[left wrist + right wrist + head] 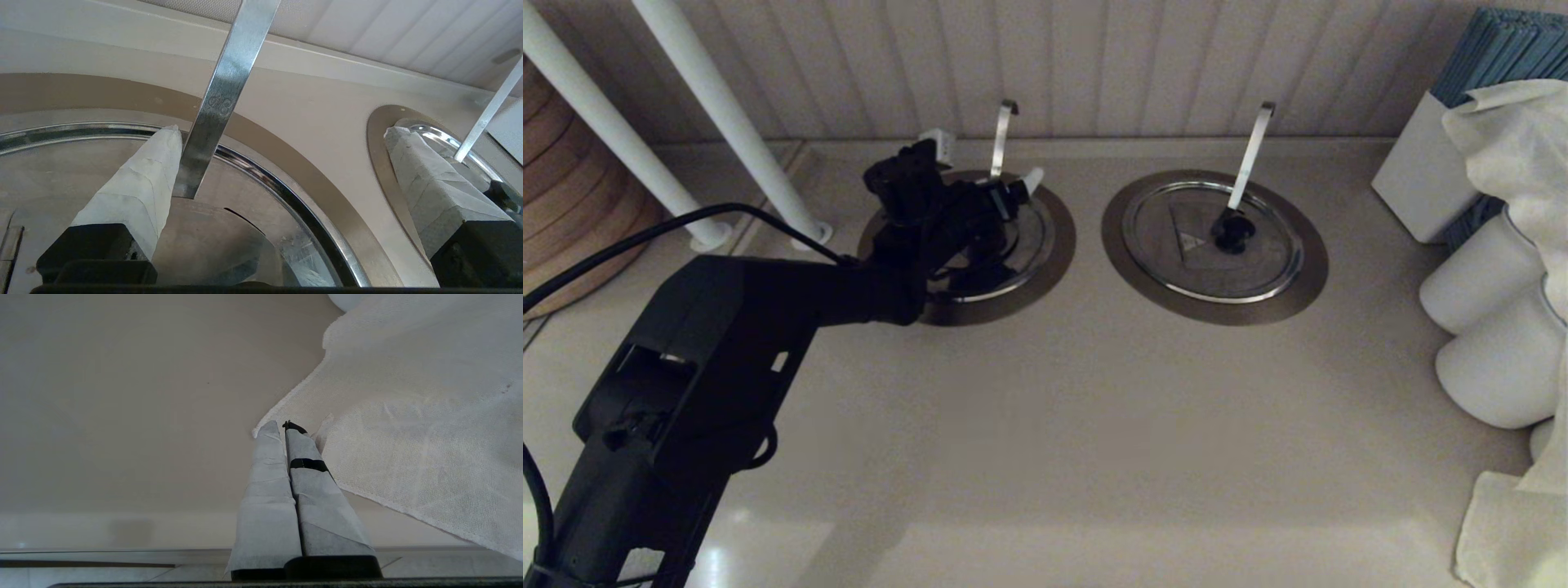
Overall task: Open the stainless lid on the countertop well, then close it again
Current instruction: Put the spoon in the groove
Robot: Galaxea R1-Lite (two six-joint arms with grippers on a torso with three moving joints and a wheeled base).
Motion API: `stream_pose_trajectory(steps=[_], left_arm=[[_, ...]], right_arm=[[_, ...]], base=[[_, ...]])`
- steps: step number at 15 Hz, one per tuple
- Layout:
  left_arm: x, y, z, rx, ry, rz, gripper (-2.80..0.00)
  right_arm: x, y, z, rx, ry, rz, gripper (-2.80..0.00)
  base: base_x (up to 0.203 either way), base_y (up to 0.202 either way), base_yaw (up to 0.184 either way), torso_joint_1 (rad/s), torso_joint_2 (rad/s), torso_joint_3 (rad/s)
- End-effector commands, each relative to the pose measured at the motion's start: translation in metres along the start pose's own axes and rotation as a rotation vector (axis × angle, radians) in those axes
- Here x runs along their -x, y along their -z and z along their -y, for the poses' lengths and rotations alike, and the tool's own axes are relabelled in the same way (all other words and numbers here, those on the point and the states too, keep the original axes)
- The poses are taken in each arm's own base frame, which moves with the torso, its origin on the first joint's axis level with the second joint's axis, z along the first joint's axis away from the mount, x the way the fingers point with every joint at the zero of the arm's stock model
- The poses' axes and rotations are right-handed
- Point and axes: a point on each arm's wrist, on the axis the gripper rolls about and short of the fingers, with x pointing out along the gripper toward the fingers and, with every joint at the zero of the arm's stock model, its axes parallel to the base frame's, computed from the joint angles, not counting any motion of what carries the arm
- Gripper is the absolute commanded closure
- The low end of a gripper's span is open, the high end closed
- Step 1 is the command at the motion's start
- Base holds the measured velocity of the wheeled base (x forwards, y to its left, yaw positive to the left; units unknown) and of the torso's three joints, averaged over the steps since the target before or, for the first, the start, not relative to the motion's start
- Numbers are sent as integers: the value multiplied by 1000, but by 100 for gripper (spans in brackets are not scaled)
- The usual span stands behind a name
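The stainless lid (1021, 245) lies flat and seated in the countertop well (1058, 245), the one on the robot's left of two. A slim hook-tipped handle (1002, 137) rises through its notch at the far edge, leaning slightly, its long axis running up toward the back wall. Being a round disc, the lid has no long axis of its own; the notch points away from the robot. The left gripper (988, 167) hangs low over it with fingers spread wide and empty, one fingertip (163, 143) just beside the handle. The lid's knob is hidden under the wrist. The risk, as I judge it: closing here could pinch or knock the handle instead of the knob, and lifting crookedly could jam the notch against it. The right gripper (286, 428) is parked near a white cloth (408, 437), fingers pressed together
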Motion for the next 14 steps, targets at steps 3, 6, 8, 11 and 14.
stream_pose_trajectory(steps=[3, 6, 8, 11, 14], left_arm=[[-1, 2, 3, 4, 9, -1, -280], [-1, 0, 8, 5, 15, 4, -280], [-1, 0, 9, 5, 16, 5, -280], [-2, 1, 12, 8, 22, 2, -280], [-2, 2, 14, 9, 27, 1, -280]], right_arm=[[0, 0, 0, 0, 0, 1, 0], [0, 0, 0, 0, 0, 1, 0], [0, 0, 0, 0, 0, 1, 0], [0, 0, 0, 0, 0, 1, 0], [0, 0, 0, 0, 0, 1, 0]], base=[[0, 0, 0, 0, 0, 0], [0, 0, 0, 0, 0, 0], [0, 0, 0, 0, 0, 0], [0, 0, 0, 0, 0, 0], [0, 0, 0, 0, 0, 0]])
